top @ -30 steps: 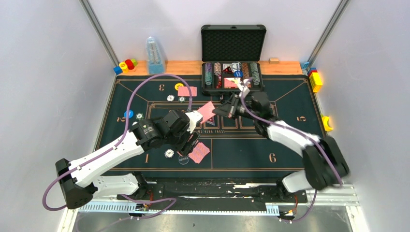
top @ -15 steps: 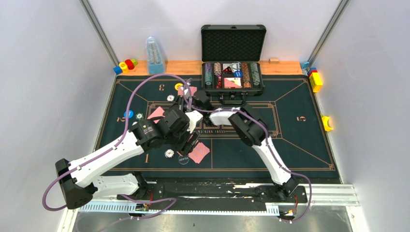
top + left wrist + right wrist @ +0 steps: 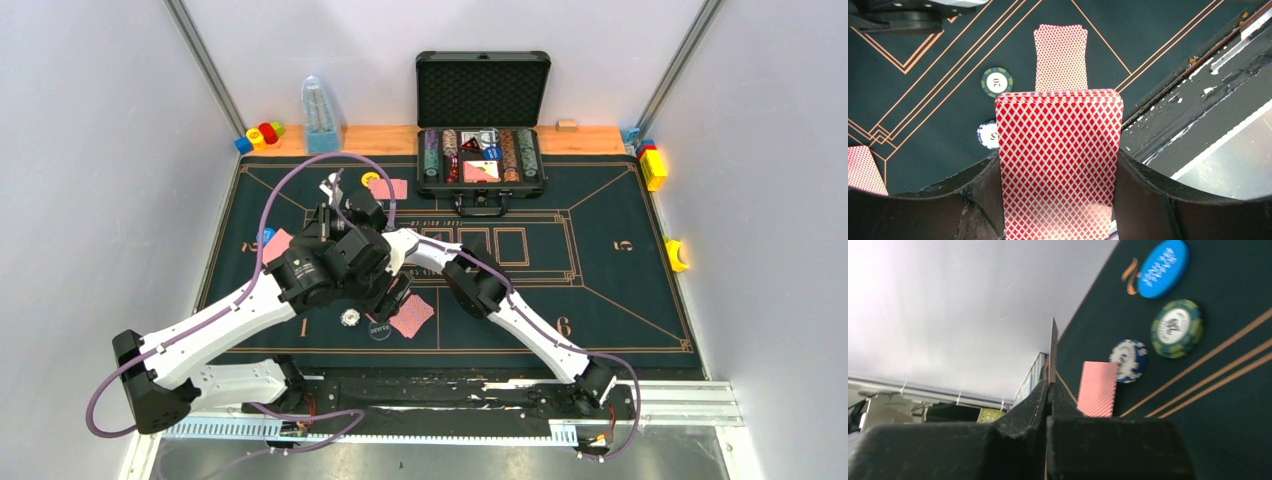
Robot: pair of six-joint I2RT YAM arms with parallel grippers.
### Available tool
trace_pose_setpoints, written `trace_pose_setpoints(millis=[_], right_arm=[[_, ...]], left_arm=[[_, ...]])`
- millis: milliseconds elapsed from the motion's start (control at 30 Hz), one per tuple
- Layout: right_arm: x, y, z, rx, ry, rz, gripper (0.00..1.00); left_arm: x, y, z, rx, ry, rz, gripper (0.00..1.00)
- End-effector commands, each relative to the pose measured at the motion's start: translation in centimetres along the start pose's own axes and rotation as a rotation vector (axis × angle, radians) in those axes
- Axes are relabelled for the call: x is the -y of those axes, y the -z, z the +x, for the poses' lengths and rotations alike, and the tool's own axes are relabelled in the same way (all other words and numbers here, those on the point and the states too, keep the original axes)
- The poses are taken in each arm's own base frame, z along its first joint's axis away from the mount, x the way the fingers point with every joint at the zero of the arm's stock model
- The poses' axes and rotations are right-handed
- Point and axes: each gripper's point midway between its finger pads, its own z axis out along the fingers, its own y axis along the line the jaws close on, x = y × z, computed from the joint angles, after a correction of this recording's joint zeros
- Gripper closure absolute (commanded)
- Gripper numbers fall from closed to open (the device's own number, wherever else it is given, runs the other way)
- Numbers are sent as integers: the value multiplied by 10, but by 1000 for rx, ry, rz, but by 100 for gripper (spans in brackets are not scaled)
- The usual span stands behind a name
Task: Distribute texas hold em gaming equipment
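Observation:
My left gripper point(image 3: 392, 290) point(image 3: 1058, 167) is shut on a deck of red-backed playing cards point(image 3: 1059, 130), held by its long sides over the mat near seat 1. Below it lie pink-backed cards point(image 3: 412, 315) point(image 3: 1060, 57), a green chip point(image 3: 997, 82) and a blue-white chip point(image 3: 987, 134). My right gripper point(image 3: 302, 232) point(image 3: 1049, 385) reaches far left to seat 2, shut on a single card point(image 3: 277, 243) that shows edge-on point(image 3: 1052, 352) in its wrist view. Under it lie another pink card point(image 3: 1097, 388), a blue-white chip point(image 3: 1129, 360), a green chip point(image 3: 1176, 328) and a blue disc point(image 3: 1163, 269).
An open black case point(image 3: 482, 100) with chip rows stands at the mat's far edge. A card point(image 3: 388, 188) and a yellow disc point(image 3: 370, 179) lie at seat 3. A dark dealer disc point(image 3: 380, 328) sits near seat 1. A clear blue object point(image 3: 320, 115) and toy blocks point(image 3: 260, 133) point(image 3: 652, 165) stand off the mat.
My right arm has swung left across the mat, carrying the card from the middle to seat 2. The left arm and its deck have not moved.

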Motion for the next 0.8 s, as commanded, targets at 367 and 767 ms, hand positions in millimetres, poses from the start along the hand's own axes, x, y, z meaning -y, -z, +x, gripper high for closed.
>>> trace_pose_setpoints(millis=[367,767], right_arm=[[12,-17,-1,53,59,153,47],[3,70,-43,153,113,325,5]], left_arm=[[1,8,-14,64,7,5,100],[1,11,-14,77,9,3,100]])
